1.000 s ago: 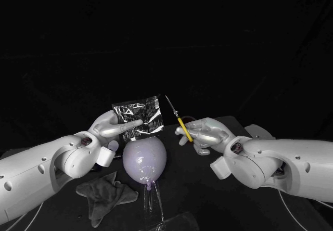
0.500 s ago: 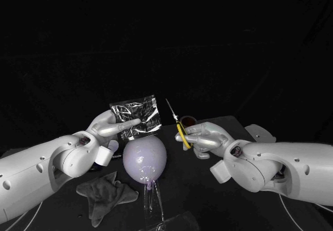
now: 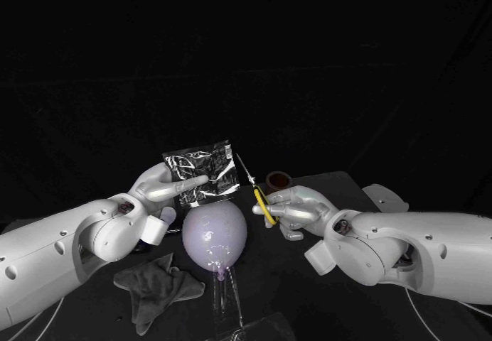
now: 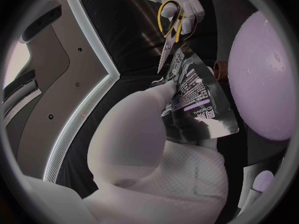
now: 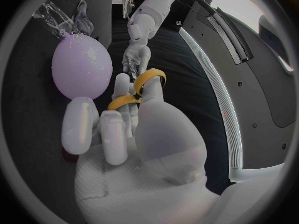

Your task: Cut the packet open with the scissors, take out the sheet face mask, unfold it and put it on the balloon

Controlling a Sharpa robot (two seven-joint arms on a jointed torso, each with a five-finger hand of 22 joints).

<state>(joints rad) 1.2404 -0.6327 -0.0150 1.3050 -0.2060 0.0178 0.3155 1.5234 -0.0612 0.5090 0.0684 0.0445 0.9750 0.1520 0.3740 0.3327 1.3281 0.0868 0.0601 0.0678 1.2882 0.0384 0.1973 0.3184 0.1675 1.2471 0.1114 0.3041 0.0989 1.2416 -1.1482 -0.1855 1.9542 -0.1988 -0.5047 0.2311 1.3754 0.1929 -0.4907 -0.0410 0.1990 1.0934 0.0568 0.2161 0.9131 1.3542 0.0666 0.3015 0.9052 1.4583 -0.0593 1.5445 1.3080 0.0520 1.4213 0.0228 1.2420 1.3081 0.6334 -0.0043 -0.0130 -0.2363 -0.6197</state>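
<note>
Packet [image 3: 205, 172] upright centre-left of frame, pinched by left hand [image 3: 169, 186] fingers above balloon [image 3: 213, 231]. Right hand [image 3: 295, 206] fingers clasp scissors [image 3: 262, 201], blades angled up-left, tips just beside packet's upper right edge.

The balloon [image 3: 213, 233] stands in the centre of the frame, between my left hand [image 3: 166, 186] and my right hand [image 3: 297, 204] with the scissors [image 3: 257, 187], just under the packet [image 3: 203, 170]. A grey cloth [image 3: 153, 284] lies at lower left. The upper half is plain black backdrop.
</note>
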